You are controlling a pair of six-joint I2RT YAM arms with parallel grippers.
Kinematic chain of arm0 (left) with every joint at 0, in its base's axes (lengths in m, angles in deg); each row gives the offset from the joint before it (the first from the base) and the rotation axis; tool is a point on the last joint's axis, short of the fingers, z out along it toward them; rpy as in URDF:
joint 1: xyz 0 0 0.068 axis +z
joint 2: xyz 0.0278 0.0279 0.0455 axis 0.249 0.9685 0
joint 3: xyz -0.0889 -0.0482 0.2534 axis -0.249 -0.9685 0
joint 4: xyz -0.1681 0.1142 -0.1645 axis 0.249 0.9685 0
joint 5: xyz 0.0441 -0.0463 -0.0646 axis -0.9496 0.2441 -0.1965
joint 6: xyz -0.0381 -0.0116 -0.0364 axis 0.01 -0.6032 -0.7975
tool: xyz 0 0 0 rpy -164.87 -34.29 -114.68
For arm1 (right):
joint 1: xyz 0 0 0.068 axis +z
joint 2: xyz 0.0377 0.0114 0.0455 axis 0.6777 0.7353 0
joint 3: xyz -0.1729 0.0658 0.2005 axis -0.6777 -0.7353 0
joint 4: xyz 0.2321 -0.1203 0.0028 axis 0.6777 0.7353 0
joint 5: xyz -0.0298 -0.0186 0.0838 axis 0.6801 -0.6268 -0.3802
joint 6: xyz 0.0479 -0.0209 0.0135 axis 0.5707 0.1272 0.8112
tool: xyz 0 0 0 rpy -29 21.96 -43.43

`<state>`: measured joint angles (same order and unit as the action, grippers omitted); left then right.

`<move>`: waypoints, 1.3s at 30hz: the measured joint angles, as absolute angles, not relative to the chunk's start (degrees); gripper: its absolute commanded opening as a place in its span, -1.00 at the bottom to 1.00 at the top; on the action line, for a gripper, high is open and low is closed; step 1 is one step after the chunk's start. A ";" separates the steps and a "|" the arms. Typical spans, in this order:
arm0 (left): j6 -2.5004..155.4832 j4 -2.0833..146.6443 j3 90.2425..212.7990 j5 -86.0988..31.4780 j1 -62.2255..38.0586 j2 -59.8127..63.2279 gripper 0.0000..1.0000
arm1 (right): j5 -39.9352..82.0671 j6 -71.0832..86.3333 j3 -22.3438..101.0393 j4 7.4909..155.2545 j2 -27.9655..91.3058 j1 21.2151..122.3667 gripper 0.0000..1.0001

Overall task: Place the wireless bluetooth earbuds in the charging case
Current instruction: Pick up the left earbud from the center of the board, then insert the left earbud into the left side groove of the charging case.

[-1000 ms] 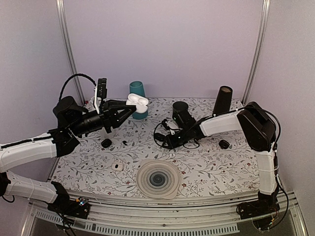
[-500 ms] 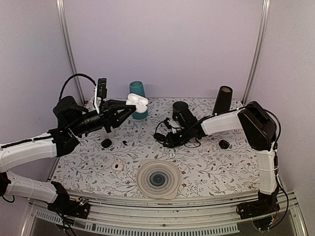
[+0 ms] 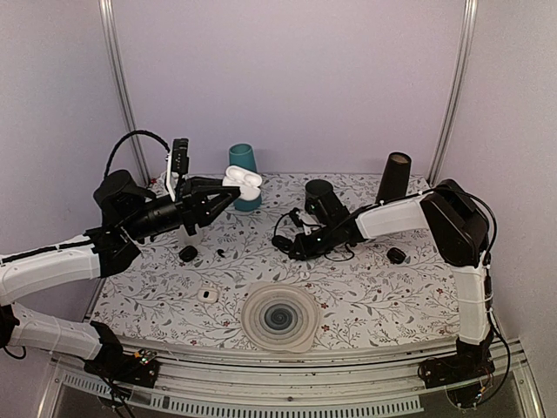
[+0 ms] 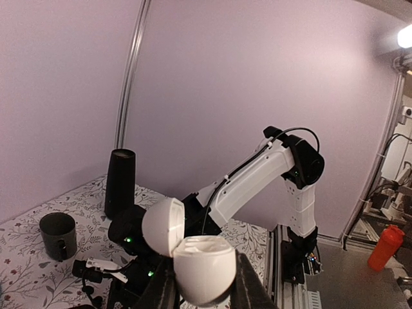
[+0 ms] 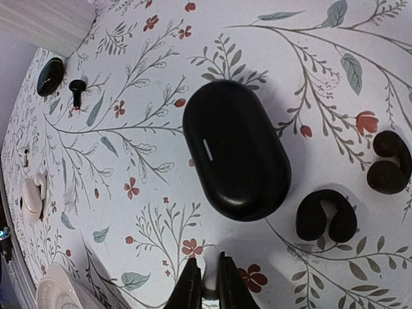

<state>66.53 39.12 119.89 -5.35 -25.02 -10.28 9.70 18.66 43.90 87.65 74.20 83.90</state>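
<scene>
Now narrower, gap of right claw (image 5: pixel 206 283)

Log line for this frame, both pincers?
left pincer: shut on open white case, held aloft | right pincer: low beside closed black case, grip unclear | two black earbuds loose by it

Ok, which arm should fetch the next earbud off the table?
Right. The right gripper hangs low over the table, close to the black case and two black earbuds. The left gripper is shut on the open white case, held up in the air.
</scene>
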 measured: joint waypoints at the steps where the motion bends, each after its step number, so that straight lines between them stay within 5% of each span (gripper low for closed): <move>1: 66.53 39.12 119.89 -5.31 -25.02 -10.28 -1.00 | 9.66 18.79 43.90 87.48 74.20 83.88 -0.91; 15: 66.36 39.05 119.89 -5.14 -24.89 -9.28 -1.00 | 10.42 19.07 39.48 86.86 69.92 83.85 -0.93; 39: 66.88 36.71 125.00 16.70 -24.00 0.76 -1.00 | 8.94 12.80 30.02 89.57 28.70 84.79 -0.93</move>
<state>66.88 36.71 125.00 16.70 -24.00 0.76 8.94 12.80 30.02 89.57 28.70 84.79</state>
